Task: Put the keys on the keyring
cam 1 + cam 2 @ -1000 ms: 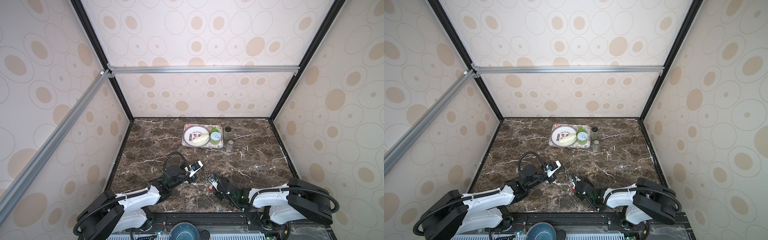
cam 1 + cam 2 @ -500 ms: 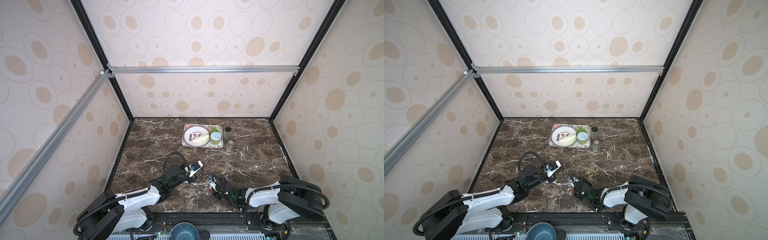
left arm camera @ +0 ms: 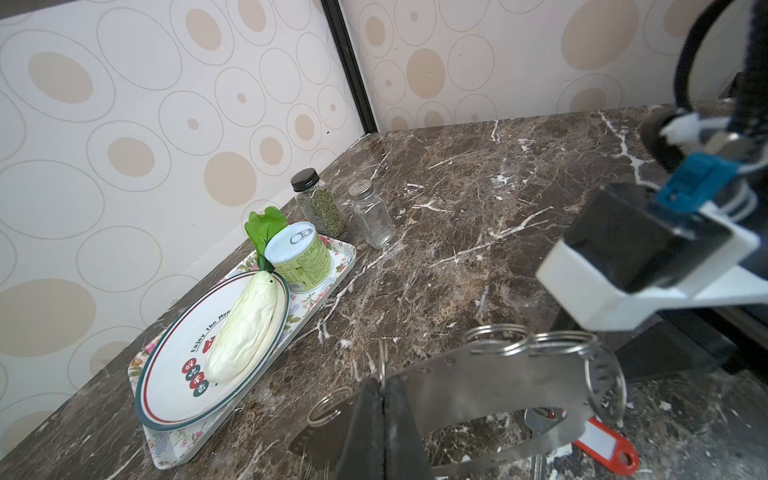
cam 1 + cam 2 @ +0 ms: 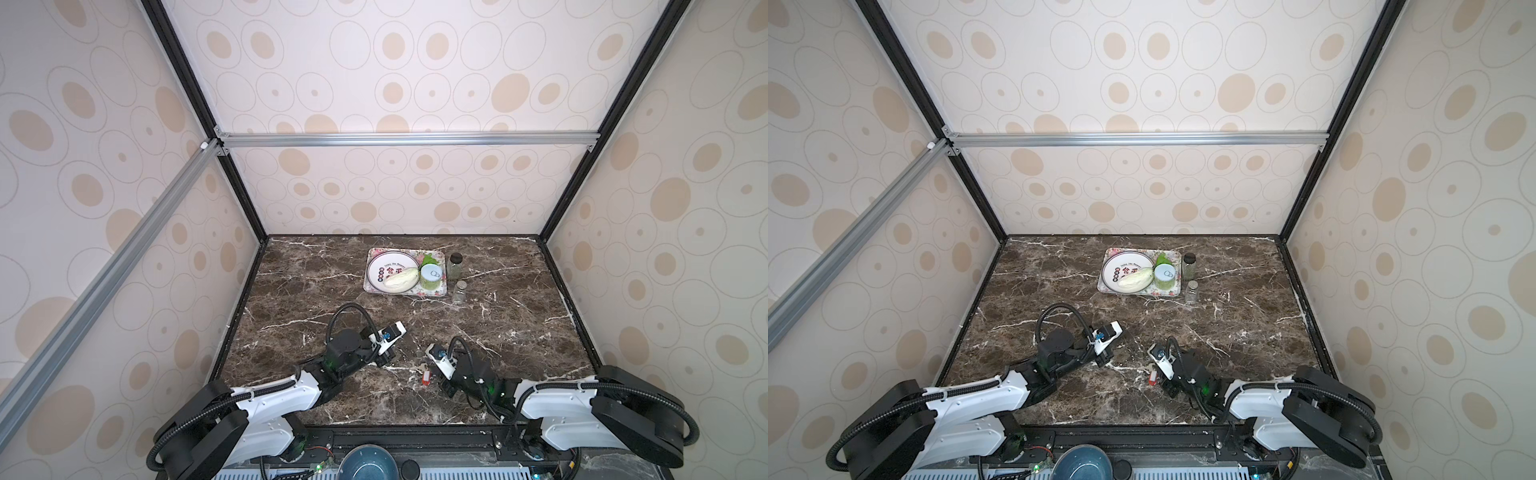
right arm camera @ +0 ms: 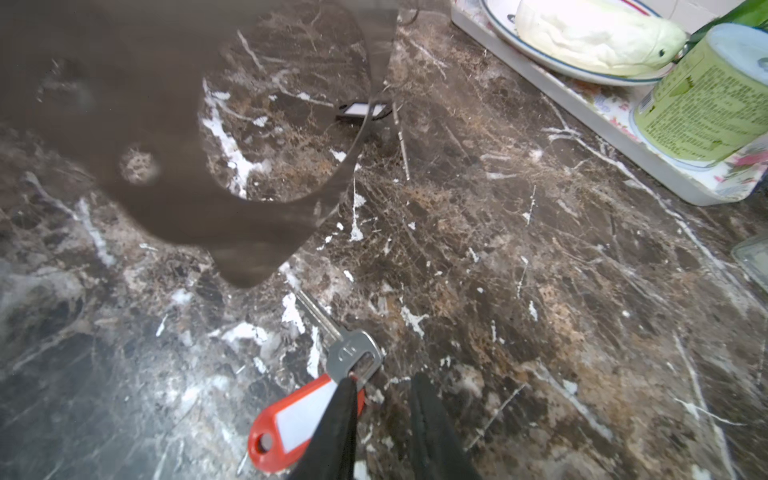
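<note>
Keyring (image 5: 166, 208) partly covers what seems the black-tagged key (image 5: 361, 110), tray (image 5: 590, 116) beyond.

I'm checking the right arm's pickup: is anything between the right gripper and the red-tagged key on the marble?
Nothing visible. The right gripper, jaws open, sits at the red-tagged key, one finger overlapping its tag. The keyring, clamped in the left gripper, is apart, past the key's blade.
</note>
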